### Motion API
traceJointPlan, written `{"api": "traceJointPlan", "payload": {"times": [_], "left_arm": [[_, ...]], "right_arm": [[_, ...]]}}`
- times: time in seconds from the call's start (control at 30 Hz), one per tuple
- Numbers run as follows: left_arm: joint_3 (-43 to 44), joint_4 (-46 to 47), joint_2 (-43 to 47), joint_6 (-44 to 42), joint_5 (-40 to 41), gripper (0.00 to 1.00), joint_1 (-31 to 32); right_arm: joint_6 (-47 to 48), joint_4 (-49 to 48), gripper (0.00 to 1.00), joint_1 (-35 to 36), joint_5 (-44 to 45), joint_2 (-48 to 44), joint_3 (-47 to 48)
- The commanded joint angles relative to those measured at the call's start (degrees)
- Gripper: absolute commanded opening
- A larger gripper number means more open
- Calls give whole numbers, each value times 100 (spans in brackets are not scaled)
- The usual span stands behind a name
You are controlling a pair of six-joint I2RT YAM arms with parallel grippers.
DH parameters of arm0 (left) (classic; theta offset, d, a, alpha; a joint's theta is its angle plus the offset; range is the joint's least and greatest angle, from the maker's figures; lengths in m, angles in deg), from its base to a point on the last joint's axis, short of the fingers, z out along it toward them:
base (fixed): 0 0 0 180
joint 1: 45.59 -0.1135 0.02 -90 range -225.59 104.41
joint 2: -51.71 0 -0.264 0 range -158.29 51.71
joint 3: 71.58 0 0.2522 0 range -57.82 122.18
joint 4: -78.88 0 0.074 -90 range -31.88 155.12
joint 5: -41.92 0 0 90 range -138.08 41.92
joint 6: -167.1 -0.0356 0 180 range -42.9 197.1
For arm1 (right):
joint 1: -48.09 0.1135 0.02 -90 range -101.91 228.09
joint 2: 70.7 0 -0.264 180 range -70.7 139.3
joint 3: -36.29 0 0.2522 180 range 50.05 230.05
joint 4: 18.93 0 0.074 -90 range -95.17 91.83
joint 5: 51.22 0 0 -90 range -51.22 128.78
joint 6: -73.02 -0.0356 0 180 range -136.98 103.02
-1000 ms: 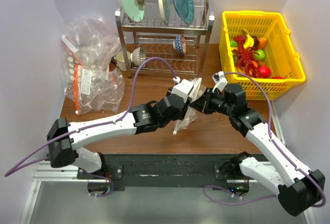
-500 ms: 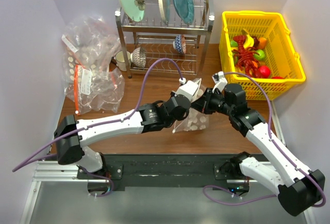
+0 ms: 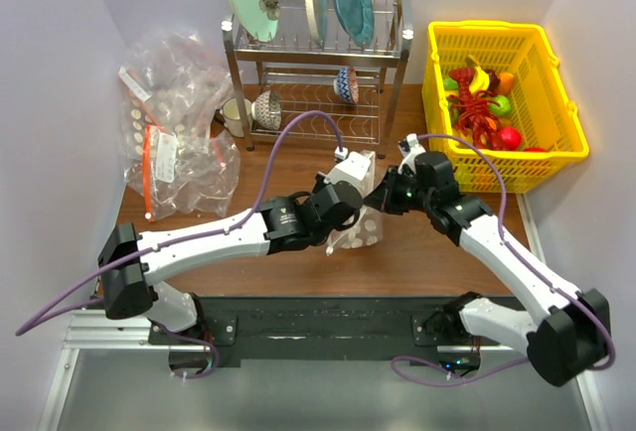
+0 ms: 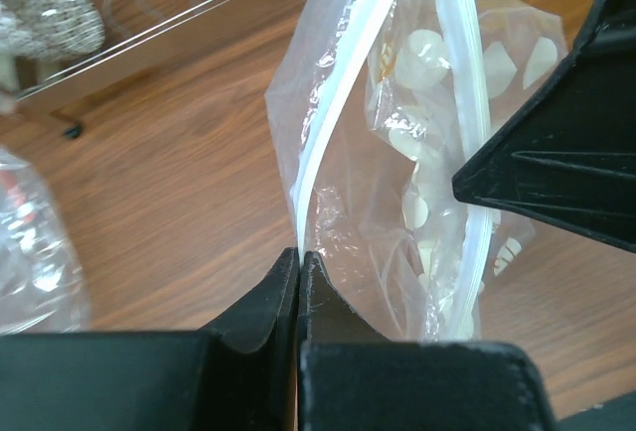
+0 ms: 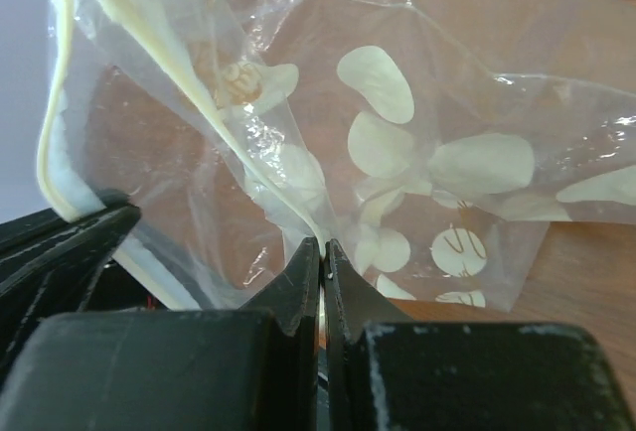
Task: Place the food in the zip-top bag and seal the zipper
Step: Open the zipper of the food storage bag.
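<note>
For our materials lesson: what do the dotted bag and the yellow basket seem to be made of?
The dotted bag: thin clear plastic film, glossy; it crinkles and is see-through. The yellow basket: probably rigid moulded plastic, given its even colour and open lattice walls.

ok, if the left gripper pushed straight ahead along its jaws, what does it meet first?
The zip-top bag: the left gripper is shut on its mouth edge, with film bunched directly ahead. Past that, likely the table, though depth is unclear.

The top camera looks down on the table (image 3: 397, 257) from above and behind my bases. Each wrist camera looks forward from the end of its arm, very near the zip-top bag (image 4: 397, 153), which all three views share
</note>
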Motion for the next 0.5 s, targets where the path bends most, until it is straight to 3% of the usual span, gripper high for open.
{"api": "traceJointPlan", "payload": {"times": [0.0,0.23,0.33,0.47], "left_arm": [[496,-912,242,213,759,0,-93],[1471,-3213,-57,880,1490,0,-93],[1639,-3629,-285,1153,1596,0,-93],[1289,-3201,-435,1136,1579,0,-102]], "right_arm": [[-321,-811,0,357,-421,648,632],[-708,-1487,0,1341,-763,2151,1793],[-883,-1724,0,1413,-930,2433,1988],[-753,-1463,0,1413,-493,2451,1856]]}}
